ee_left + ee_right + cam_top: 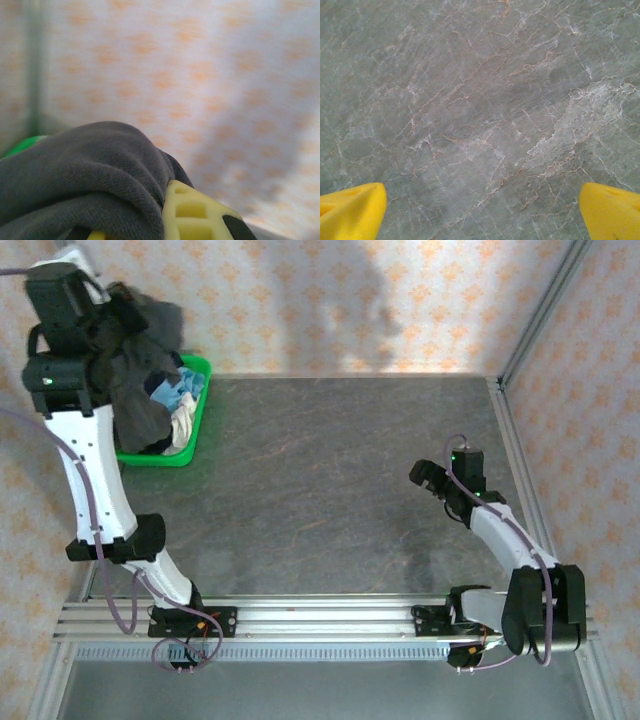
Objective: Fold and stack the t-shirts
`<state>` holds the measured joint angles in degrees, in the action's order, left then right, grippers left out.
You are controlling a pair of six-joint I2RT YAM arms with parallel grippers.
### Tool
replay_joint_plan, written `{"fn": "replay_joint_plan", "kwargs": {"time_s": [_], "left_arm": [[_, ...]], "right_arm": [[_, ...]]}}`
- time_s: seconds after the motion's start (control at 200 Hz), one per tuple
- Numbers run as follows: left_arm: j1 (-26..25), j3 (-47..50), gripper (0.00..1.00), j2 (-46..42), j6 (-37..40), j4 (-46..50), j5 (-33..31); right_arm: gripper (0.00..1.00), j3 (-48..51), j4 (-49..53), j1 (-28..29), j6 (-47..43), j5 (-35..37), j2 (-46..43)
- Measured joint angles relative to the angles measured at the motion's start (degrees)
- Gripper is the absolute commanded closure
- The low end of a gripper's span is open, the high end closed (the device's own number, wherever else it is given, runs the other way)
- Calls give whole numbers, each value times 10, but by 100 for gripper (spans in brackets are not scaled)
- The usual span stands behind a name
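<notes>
Grey-brown shirt [135, 360]: it is bunched at the left gripper [100, 345] and hangs down from it over the green basket [195, 405], at the far left corner of the table [330, 460].
Left gripper: clenched on a fold of this shirt; in the wrist view the cloth bulges over one yellow finger [192, 215].
Other shirts: a light blue one [170, 390] and a cream one [182, 425] lie in the basket, under the hanging cloth.
Long axis: the shirt hangs as a rope from the gripper down to the basket; I cannot tell if its lower end is free.
Nearer arm: the left one; the right is well apart, across the table.
Left arm pose: stretched up high, the forearm almost upright, the wrist over the basket and near the wall.
Right gripper [430, 477]: released, fingers wide apart, low over bare table on the right side.
Coming move, as I judge: I carry the shirt right and toward me, to the bare table.
</notes>
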<state>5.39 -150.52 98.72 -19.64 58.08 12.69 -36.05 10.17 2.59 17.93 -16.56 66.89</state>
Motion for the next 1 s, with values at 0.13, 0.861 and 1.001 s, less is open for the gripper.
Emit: {"fn": "replay_joint_plan", "kwargs": {"time_s": [0.13, 0.861, 1.001], "left_arm": [[-106, -9, 100, -8, 1, -31, 48], [-90, 546, 0, -35, -80, -167, 18], [-89, 636, 0, -7, -74, -140, -31]], "right_arm": [[1, 1, 0, 0, 0, 0, -14], [10, 27, 27, 0, 42, -35, -64], [11, 43, 40, 10, 66, -54, -61]]}}
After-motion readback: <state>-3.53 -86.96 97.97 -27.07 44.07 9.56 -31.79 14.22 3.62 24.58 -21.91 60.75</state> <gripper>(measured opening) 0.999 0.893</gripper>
